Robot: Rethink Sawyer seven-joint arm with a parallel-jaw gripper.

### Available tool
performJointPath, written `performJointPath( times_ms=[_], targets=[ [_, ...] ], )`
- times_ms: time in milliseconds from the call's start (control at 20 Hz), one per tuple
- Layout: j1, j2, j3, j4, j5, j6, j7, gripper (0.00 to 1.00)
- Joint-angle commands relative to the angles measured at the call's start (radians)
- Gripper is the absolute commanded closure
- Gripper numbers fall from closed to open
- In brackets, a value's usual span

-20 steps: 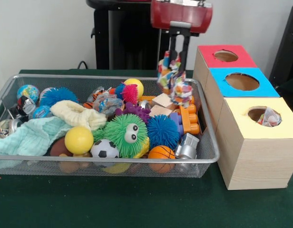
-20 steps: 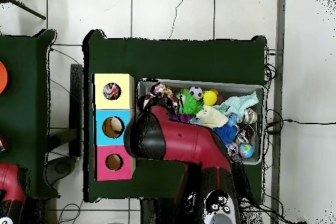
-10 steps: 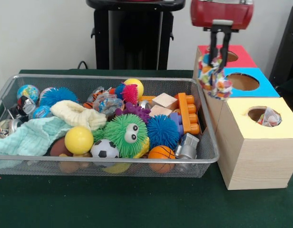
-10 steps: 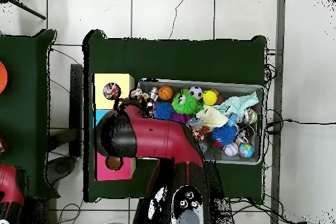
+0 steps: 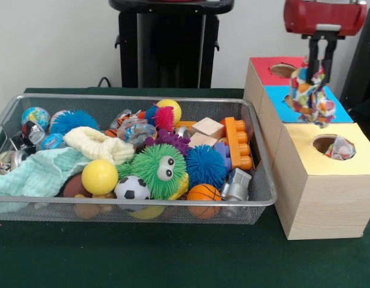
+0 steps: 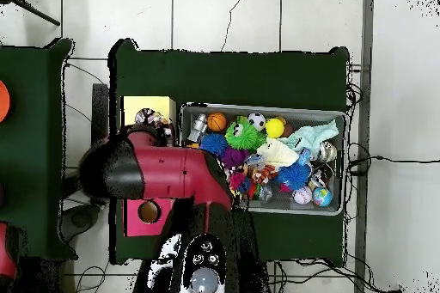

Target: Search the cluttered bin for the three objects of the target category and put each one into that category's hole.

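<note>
My gripper (image 5: 317,67) hangs at the top right, shut on a white cloth (image 5: 312,95) printed with red, blue, yellow and orange patches. The cloth dangles above the blue-panelled box (image 5: 305,111), just behind the yellow-panelled box (image 5: 329,180). The yellow panel's round hole (image 5: 327,144) holds a crumpled clear plastic wrapper. The wire bin (image 5: 137,203) stands to the left, full of toys. In the overhead view my arm (image 6: 172,182) covers the gripper and the blue box; the yellow box (image 6: 131,109) and the bin (image 6: 345,162) show.
The red-panelled box (image 5: 270,75) stands behind the blue one. The bin holds a mint cloth (image 5: 35,173), a cream cloth (image 5: 98,145), spiky balls (image 5: 204,165), a yellow ball (image 5: 100,177), a soccer ball (image 5: 131,188) and orange bricks (image 5: 239,144). A black pedestal (image 5: 167,45) stands behind.
My gripper has carried the printed cloth rightward in the front view, from above the bin's far right corner, past the bin's edge, to above the blue box.
</note>
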Motion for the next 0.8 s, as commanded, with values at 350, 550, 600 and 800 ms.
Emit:
performJointPath(
  times_ms=[350,550,600,800],
  targets=[
    [0.082,0.15,-0.075,-0.115,0.117,0.061,0.329,1.0],
    [0.11,0.186,-0.11,-0.163,0.145,0.076,0.329,1.0],
    [0.112,0.198,-0.116,-0.176,0.15,0.073,0.329,1.0],
    [0.128,0.228,-0.135,-0.198,0.171,0.066,0.322,1.0]
  ],
)
